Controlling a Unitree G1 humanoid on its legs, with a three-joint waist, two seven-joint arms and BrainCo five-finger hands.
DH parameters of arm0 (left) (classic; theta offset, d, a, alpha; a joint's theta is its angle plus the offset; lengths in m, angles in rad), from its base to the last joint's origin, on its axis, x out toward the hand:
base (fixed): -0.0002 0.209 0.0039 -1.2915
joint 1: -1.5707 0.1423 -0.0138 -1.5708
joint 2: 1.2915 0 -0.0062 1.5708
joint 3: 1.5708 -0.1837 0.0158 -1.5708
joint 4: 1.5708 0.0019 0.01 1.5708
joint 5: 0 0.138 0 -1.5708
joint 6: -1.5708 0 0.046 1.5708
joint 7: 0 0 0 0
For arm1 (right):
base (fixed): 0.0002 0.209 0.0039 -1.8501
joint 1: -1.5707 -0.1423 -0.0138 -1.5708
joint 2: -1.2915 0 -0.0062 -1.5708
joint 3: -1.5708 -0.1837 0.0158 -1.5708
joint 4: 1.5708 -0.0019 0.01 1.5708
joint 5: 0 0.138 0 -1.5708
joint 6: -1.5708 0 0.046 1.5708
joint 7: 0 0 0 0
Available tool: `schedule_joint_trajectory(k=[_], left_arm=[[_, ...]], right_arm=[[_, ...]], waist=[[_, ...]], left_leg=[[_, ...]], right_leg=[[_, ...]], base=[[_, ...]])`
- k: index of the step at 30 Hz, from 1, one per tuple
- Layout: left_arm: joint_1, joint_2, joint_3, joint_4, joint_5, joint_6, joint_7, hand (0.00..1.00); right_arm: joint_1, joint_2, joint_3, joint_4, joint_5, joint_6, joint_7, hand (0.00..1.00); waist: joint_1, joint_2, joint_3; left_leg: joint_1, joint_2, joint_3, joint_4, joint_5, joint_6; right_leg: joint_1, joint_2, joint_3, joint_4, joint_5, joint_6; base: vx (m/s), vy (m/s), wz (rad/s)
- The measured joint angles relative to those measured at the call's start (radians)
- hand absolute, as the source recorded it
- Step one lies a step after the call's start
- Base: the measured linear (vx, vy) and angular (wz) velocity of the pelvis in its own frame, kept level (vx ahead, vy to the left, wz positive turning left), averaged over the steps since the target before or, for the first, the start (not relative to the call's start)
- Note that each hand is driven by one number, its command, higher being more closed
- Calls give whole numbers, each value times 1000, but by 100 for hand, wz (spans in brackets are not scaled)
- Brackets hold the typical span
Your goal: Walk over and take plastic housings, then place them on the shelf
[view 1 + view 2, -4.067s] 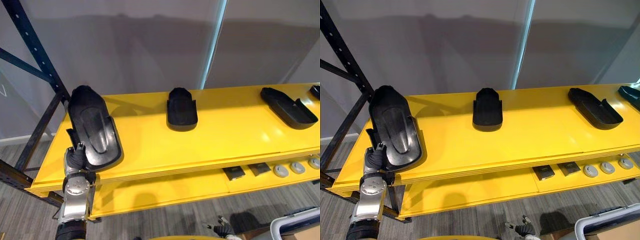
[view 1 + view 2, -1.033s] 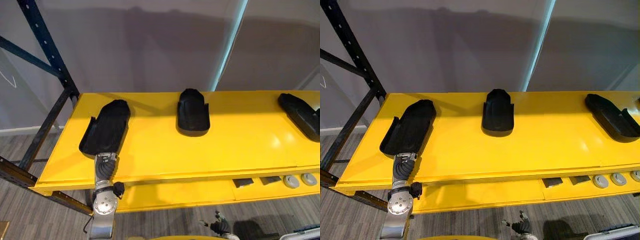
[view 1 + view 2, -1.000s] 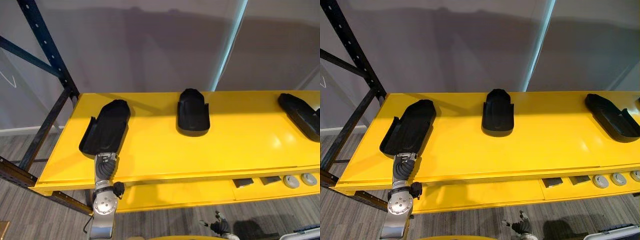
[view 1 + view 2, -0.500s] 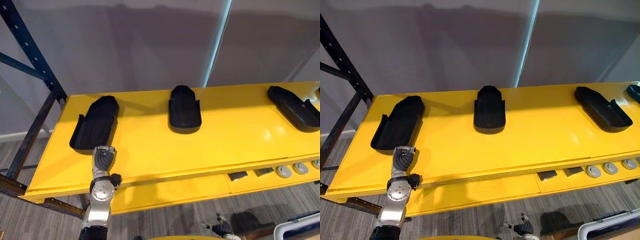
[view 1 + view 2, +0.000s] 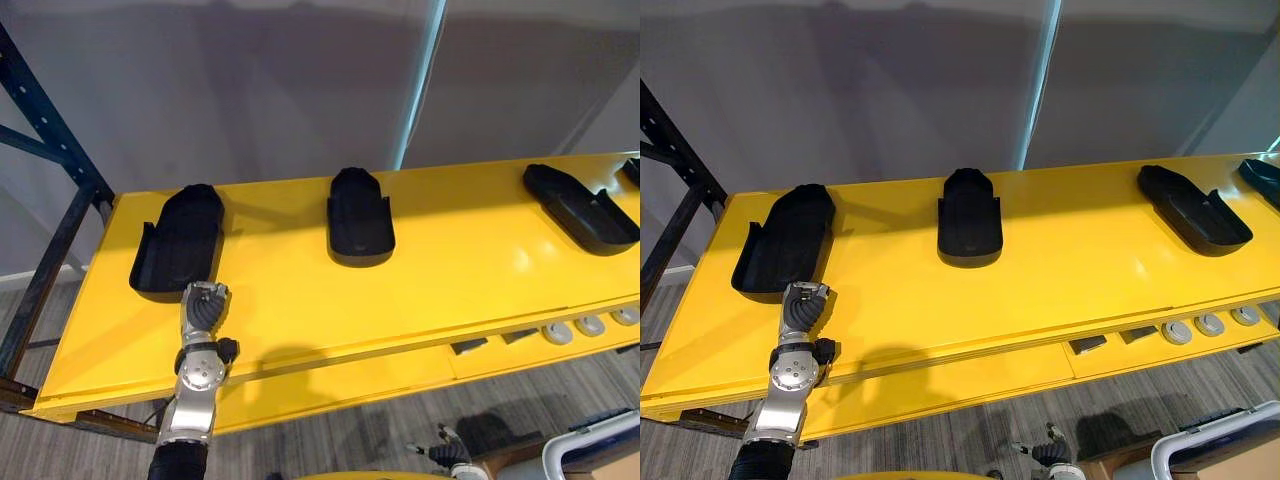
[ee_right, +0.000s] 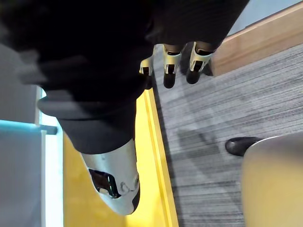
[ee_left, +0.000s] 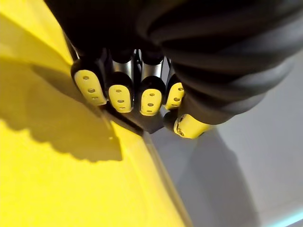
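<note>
**A:** Where is the task's part lying, and what is the left robot hand doing?

**B:** The left housing (image 5: pixel 180 240) is lying flat on the yellow shelf (image 5: pixel 450 260), out at 10 o'clock. The left robot hand (image 5: pixel 204 305) is hovering just beside its near end. Its fingers are curling loosely and grasping nothing.

**A:** And the other one?

**B:** The right robot hand (image 6: pixel 201 60) is hanging low over the floor (image 5: pixel 330 440) at about 5 o'clock, with its fingers relaxing around nothing.

**A:** How are the edges looking?

**B:** The shelf's back edge is running along the grey wall (image 5: pixel 250 90) at 12 o'clock. Its left end is sitting beside the dark blue rack upright (image 5: pixel 55 125) at 9 o'clock. A bare yellow strip is running along the whole front edge at 6 o'clock.

**A:** Is there room between the parts?

**B:** The middle housing (image 5: pixel 360 215) is sitting at 12 o'clock, well apart from the left one. A wider bare stretch is opening toward the right housing (image 5: pixel 580 207) at 2 o'clock. A fourth housing (image 5: pixel 1262 180) is peeking in at the 3 o'clock edge.

**A:** Any containers?

**B:** The lower level (image 5: pixel 350 375) is carrying dark square parts (image 5: pixel 468 348) and round grey parts (image 5: pixel 558 333) at 4 o'clock. A white-rimmed bin (image 5: pixel 1215 428) is standing on the floor at 5 o'clock. I cannot tell what it is holding.
</note>
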Motion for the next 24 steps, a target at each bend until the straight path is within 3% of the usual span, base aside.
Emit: schedule_joint_trajectory(k=[4, 5, 7, 10, 12, 15, 18, 20, 23, 24], left_arm=[[64, -3, 0, -290, -11, -45, 0, 100], [88, -5, 11, -392, -20, -78, 2, 100], [106, -11, 23, -457, -41, -105, 14, 100], [188, -76, 130, -575, -91, -136, 46, 100], [253, -110, 261, -607, -136, -153, 86, 100], [327, -125, 380, -593, -169, -147, 137, 100], [379, -134, 419, -505, -200, -131, 150, 100], [385, -152, 418, -326, -207, -90, 128, 100], [383, -177, 408, -62, -214, -41, 80, 100], [382, -186, 400, 52, -236, -29, 57, 0]], right_arm=[[-2, 2, -17, 7, 1, -8, -1, 0], [-5, 0, -22, 20, 1, -9, -1, 0], [-9, -2, -31, 35, 1, -8, -2, 0], [-10, 3, -53, 32, 1, -8, -2, 0], [-9, 12, -59, 28, 2, -6, -3, 0], [-6, 35, -56, 8, 1, 3, -3, 0], [3, 53, -44, -43, -1, 6, -4, 0], [-1, 44, -7, -56, -3, 6, -4, 0], [-7, 49, 12, -89, -4, 10, -3, 0], [-5, 50, 13, -91, -4, 11, -3, 0]], waist=[[4, -6, 14], [9, -5, 17], [23, -2, 19], [37, 11, 30], [54, 18, 34], [64, 12, 36], [91, 7, 35], [107, 6, 34], [105, -1, 35], [105, -6, 31]], left_leg=[[-1, -4, -11, 5, 1, 3], [0, -5, -19, 10, 1, 3], [-1, -4, -28, 18, -1, 4], [-2, -3, -48, 19, -4, 8], [-2, -2, -61, 21, -5, 9], [-6, -2, -75, 32, -7, 8], [-21, 0, -80, 60, -23, 13], [-44, -1, -81, 112, -51, 17], [-55, -2, -82, 156, -75, 16], [-52, -2, -82, 161, -75, 15]], right_leg=[[6, -5, 3, 6, 0, 1], [14, -6, -2, 6, -1, 1], [21, -6, -9, 7, -3, 3], [37, -6, -27, 13, -14, 4], [38, -8, -44, 32, -28, 8], [50, -16, -74, 41, -38, 7], [52, -19, -83, 42, -39, 8], [53, -21, -91, 45, -40, 8], [55, -32, -94, 62, -53, 10], [53, -35, -94, 75, -61, 10]], base=[[-31, 18, 9], [-24, 6, 17], [-28, -3, 19], [-58, -13, 20], [-24, -13, 21], [-4, 0, 27], [-10, 0, 11], [-11, -3, 2], [3, 11, 0], [0, 0, 0]])
